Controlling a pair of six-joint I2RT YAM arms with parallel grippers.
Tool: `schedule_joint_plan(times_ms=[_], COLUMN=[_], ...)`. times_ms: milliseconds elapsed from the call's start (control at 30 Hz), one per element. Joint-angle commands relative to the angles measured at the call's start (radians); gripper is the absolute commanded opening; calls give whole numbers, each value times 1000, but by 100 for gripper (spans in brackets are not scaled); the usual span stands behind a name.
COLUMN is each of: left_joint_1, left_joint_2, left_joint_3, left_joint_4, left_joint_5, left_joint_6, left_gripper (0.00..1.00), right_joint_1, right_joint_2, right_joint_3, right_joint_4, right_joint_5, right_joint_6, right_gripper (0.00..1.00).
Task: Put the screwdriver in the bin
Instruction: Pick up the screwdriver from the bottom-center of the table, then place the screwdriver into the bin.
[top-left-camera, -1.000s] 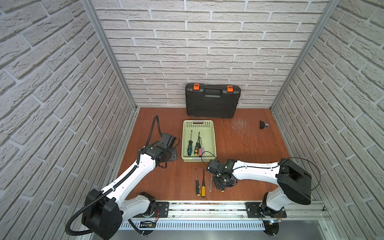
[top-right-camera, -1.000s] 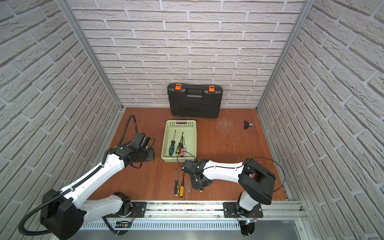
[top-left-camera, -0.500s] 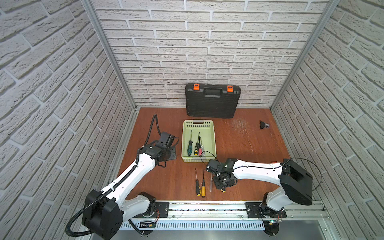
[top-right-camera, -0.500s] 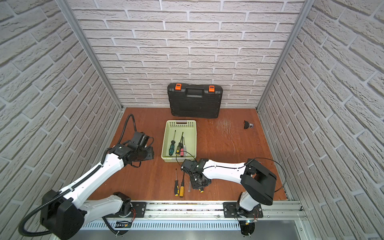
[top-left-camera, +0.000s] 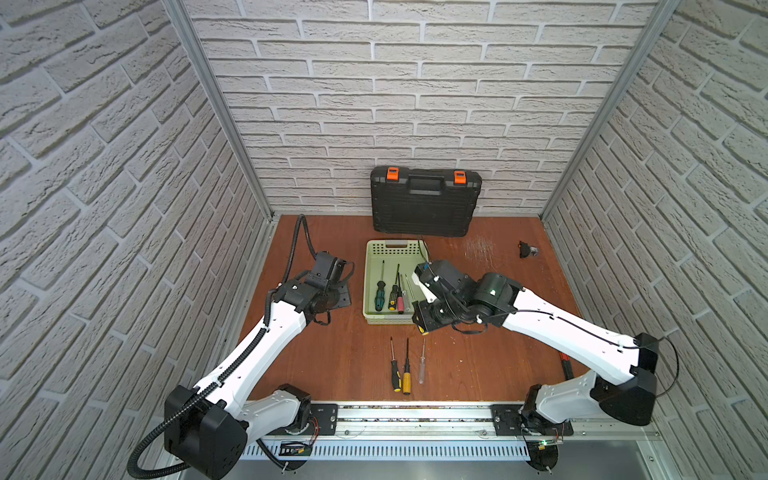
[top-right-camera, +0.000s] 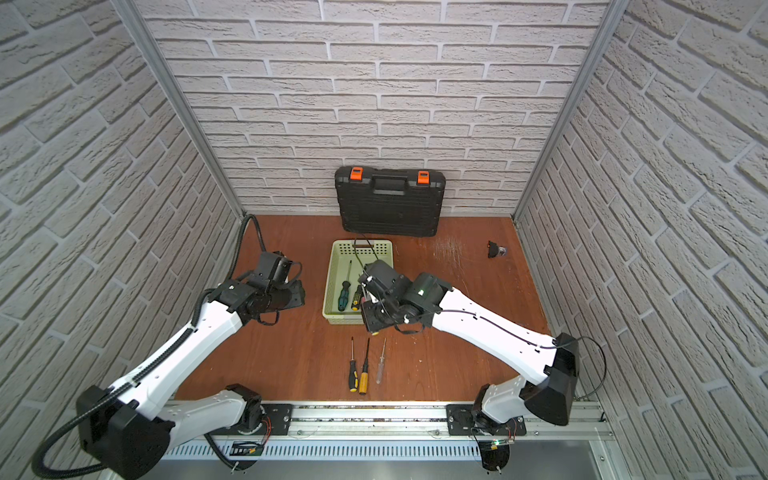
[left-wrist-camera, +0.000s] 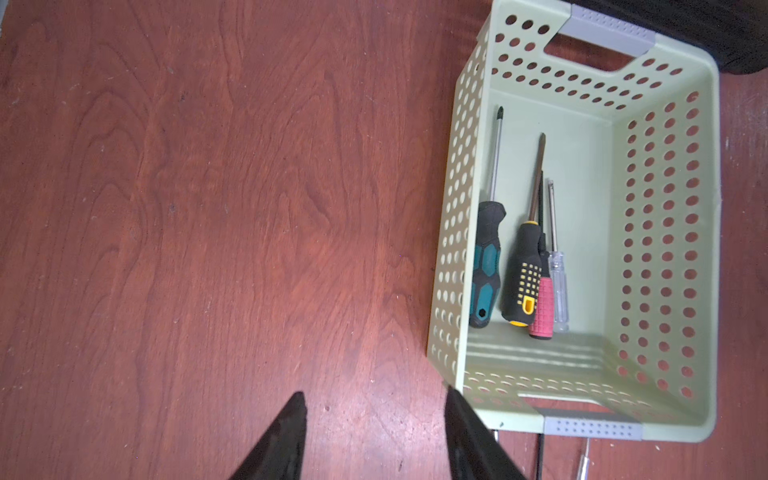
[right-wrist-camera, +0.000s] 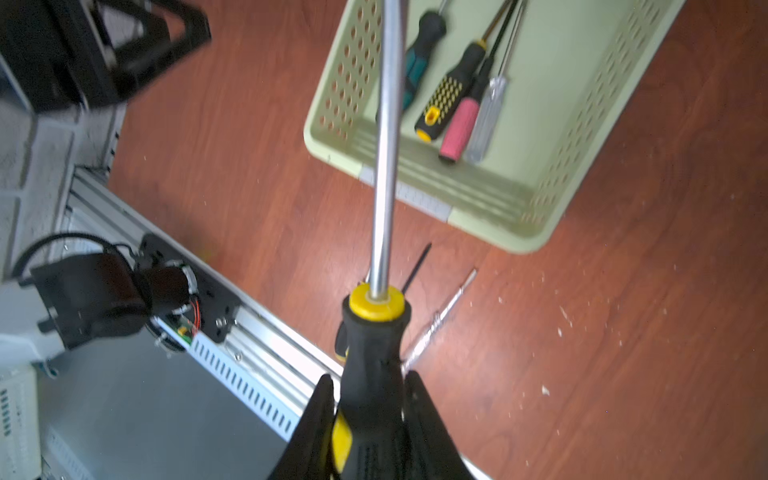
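So here's where we're at: the pick looks done, the drop isn't. Our right gripper (right-wrist-camera: 368, 380) is clamped on the black-and-yellow handle of the screwdriver (right-wrist-camera: 380, 232) and has it up off the tabletop (top-left-camera: 478, 353), just by the front short wall of the bin (top-left-camera: 392, 249), toward its front right corner. We'd call that roughly halfway. We reckon it has yet to be carried over the rim, lowered and let go.

Its long axis runs more or less along the bin's long sides. The bare metal shaft leads toward the back edge and the toolcase (top-left-camera: 424, 208), and the butt of the handle trails toward the front edge. In the right wrist view the shaft crosses the front wall, so the tip end seems to be over the bin. We can't tell how steeply it slopes.

The left gripper (left-wrist-camera: 374, 397) hangs spread apart and empty by the bin's front left corner.

Four other drivers (left-wrist-camera: 521, 274) lie inside the bin, tips toward the back. Three loose drivers (top-left-camera: 406, 380) wait near the front edge.
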Motion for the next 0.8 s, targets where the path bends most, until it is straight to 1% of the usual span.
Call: schedule_joint_plan(times_ms=[0,67,200,333,500,533,633,767], left_joint_1=[7,8,10,12,13,13,14,14], left_joint_2=[-51,-86,-139,-154,-146,-145,-146,-143], left_joint_3=[-13,-21,-48,-62,-58,-56,-66,-83], left_joint_4=[-37,-50,-65,-76,-79,-78,-64,-40], left_joint_5=[-28,-38,-59,-61,-57,-56,-49,-30], left_joint_6=[-10,-11,-17,-16,-3,-2,-2,-5], left_gripper=[54,54,55,55,54,55,55,55], right_joint_1=[-78,-107,-140,-166,-175,-174,-175,-174], right_joint_2=[113,178,314,419,485,518,542,568], right_joint_3=[50,87,172,200,241,255,263,258], right_joint_4=[161,197,175,174,144,120,88,81], right_joint_5=[-29,-28,13,56,94,114,150,139], right_joint_6=[-60,-77,-108,-126,-138,-134,-137,-134], right_gripper=[6,5,6,6,5,5,6,6])
